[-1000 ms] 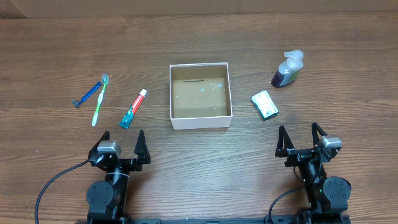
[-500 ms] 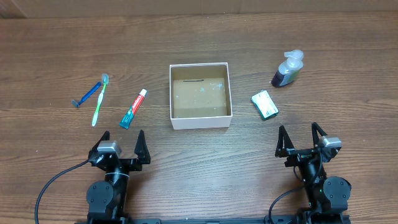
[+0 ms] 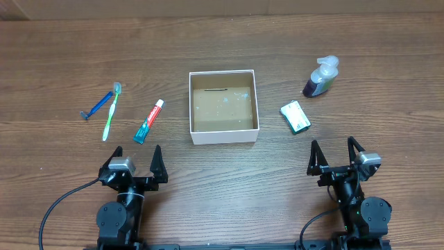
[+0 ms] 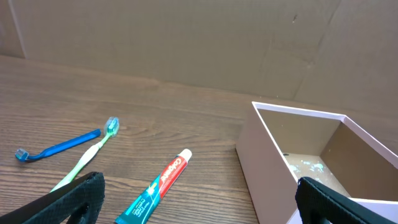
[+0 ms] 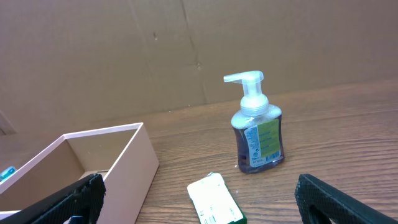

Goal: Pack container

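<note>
The white square container (image 3: 223, 105) with a brown speckled floor sits at the table's middle and holds nothing; it also shows in the left wrist view (image 4: 311, 155) and in the right wrist view (image 5: 87, 162). Left of it lie a toothpaste tube (image 3: 148, 121), a green toothbrush (image 3: 111, 111) and a blue razor (image 3: 98, 105). Right of it lie a green-and-white packet (image 3: 295, 116) and a purple pump bottle (image 3: 320, 78). My left gripper (image 3: 135, 158) and right gripper (image 3: 334, 154) are open and empty, near the front edge, apart from everything.
The wooden table (image 3: 222, 42) runs to a brown cardboard wall (image 4: 186, 37) at the back. The arm bases (image 3: 121, 215) stand at the front edge with a black cable looping left.
</note>
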Robot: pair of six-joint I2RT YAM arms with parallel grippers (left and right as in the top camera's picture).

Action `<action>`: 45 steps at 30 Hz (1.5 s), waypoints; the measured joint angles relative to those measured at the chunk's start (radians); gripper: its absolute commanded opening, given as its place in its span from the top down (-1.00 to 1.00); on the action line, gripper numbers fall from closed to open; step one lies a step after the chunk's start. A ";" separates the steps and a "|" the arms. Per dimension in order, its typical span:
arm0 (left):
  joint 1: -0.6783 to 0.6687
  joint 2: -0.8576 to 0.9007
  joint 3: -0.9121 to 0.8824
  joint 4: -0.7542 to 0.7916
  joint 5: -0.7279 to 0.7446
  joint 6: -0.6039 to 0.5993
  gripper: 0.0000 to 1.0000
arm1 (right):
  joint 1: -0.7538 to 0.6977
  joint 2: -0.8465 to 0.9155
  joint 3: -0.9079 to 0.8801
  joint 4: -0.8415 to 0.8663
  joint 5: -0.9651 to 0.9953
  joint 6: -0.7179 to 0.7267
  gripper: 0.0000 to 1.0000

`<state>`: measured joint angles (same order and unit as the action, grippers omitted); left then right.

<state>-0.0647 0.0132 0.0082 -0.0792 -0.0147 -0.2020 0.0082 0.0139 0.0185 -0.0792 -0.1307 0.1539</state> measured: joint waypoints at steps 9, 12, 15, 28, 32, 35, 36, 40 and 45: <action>0.000 0.000 0.000 0.000 0.000 0.000 -1.00 | 0.000 0.000 0.000 0.004 -0.002 0.000 -1.00; 0.000 0.000 0.000 0.000 0.000 0.000 -1.00 | 0.000 0.000 0.000 0.006 -0.019 0.000 -1.00; 0.000 0.000 0.000 0.000 0.000 0.000 -1.00 | 0.000 0.000 0.000 0.012 -0.035 0.000 -1.00; 0.000 0.000 0.000 0.000 0.000 0.000 -1.00 | 0.000 0.245 0.462 -0.187 -0.102 -0.005 -1.00; 0.000 0.000 0.000 0.001 0.000 0.000 -1.00 | 0.000 0.508 0.750 -0.399 -0.109 -0.014 -1.00; 0.000 0.000 0.000 0.000 0.000 0.000 -1.00 | 0.000 0.772 0.991 -0.597 -0.121 -0.020 -1.00; 0.000 0.000 0.000 0.001 0.000 0.000 -1.00 | 0.000 0.840 1.059 -0.681 -0.124 -0.018 -1.00; 0.000 -0.001 0.000 0.002 0.000 0.000 -1.00 | 0.000 1.134 1.316 -0.868 -0.128 -0.021 -1.00; 0.000 -0.001 0.000 0.000 0.000 0.000 -1.00 | 0.000 1.369 1.445 -0.907 -0.127 -0.033 -1.00</action>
<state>-0.0647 0.0120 0.0082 -0.0788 -0.0147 -0.2016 0.0078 1.3827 1.4639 -0.9859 -0.2577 0.1211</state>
